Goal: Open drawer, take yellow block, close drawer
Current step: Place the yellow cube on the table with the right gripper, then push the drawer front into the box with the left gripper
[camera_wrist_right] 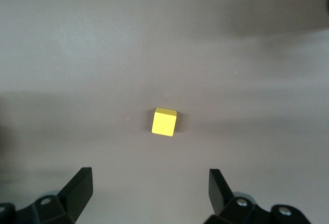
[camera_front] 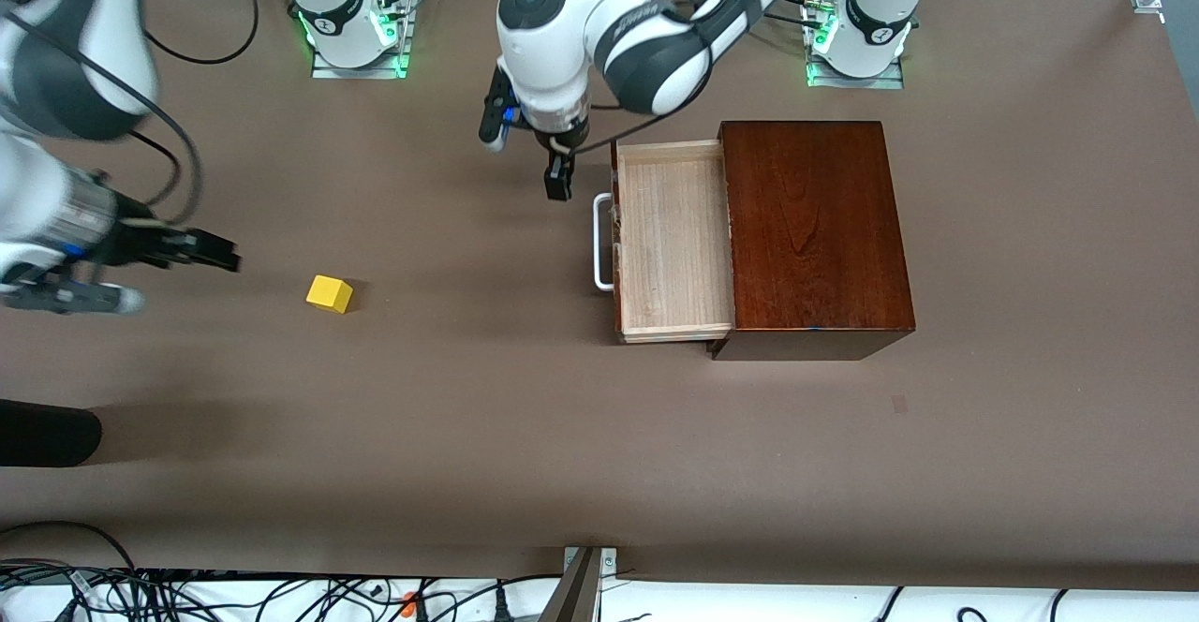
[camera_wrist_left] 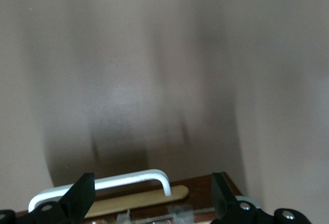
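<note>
- Right gripper (camera_wrist_right: 149,193) fingers spread, empty, over bare table (camera_front: 599,435) near yellow block (camera_front: 330,293).
- Left gripper (camera_wrist_left: 153,196) fingers spread, over the handle (camera_front: 602,242) of the open drawer (camera_front: 674,238); box (camera_front: 815,233) beside.

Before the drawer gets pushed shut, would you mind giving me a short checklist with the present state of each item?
1. Yellow block out of the drawer: ok, it sits on the table toward the right arm's end.
2. Right gripper released: ok, open with nothing between its fingers, the block lying apart from it.
3. Drawer tray free of objects: ok, only bare wood shows.
4. Drawer shut: not ok, it stands pulled out of the box.
5. Left gripper ready at the handle: ok, open, close to the white bar, not gripping it.
</note>
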{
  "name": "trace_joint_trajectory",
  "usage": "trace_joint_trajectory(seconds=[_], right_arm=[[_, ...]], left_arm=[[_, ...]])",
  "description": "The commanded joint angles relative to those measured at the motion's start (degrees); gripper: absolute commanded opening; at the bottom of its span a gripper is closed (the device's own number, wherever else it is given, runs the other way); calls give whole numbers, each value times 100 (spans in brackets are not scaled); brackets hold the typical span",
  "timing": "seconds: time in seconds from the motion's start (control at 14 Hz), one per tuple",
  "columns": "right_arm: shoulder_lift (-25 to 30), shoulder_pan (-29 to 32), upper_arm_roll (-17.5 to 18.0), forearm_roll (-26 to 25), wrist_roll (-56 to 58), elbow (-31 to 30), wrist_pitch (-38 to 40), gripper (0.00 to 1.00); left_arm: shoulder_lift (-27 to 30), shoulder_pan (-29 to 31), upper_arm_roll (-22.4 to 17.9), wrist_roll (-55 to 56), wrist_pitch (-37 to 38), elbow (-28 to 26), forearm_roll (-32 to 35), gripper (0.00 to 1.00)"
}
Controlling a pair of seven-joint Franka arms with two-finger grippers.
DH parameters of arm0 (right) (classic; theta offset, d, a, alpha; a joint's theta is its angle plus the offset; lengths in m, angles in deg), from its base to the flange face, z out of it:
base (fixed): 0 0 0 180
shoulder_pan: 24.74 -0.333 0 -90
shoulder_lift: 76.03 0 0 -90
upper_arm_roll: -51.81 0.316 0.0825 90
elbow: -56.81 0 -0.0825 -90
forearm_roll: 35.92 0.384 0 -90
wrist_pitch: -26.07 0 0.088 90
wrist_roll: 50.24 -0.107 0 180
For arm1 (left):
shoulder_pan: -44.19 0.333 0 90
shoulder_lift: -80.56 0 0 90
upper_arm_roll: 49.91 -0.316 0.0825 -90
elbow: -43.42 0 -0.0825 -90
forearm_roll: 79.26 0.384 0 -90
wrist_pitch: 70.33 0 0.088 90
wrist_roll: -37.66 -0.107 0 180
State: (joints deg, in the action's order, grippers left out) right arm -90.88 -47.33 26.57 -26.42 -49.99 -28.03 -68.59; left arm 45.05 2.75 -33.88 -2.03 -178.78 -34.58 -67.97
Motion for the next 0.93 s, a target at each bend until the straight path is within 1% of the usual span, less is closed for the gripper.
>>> trace_joint_trajectory(seconds=[0.0,0.07,0.14,0.21,0.36,0.43,0.5,0.64,0.86], right_arm=[[-97,18,-95,-9,177,441,571,100],[-36,0,-95,-52,169,441,581,100],[199,70,-17,-201,125,319,572,100],[393,340,297,-394,116,66,529,100],[833,1384,1507,-711,107,-444,336,100],[1061,1833,2018,-860,107,-760,83,100],[1228,2124,2197,-870,107,-1076,-164,100],[1458,2267,2374,-862,107,-1569,-516,100],[1494,2399,2419,-870,204,-1484,-334,100]], left_arm=[[-324,-92,-109,-47,-27,242,260,100],[-351,-92,-126,-47,-88,242,321,100],[-369,-84,-126,-47,-88,216,443,100],[-438,-75,-126,-47,-88,215,531,100],[-465,-57,-153,-47,-80,207,637,100],[-465,-31,-205,-56,-80,215,655,100],[-465,-22,-258,-65,-80,207,655,100],[-457,-22,-337,-47,-27,207,655,100],[-448,-22,-442,-47,174,154,655,100]])
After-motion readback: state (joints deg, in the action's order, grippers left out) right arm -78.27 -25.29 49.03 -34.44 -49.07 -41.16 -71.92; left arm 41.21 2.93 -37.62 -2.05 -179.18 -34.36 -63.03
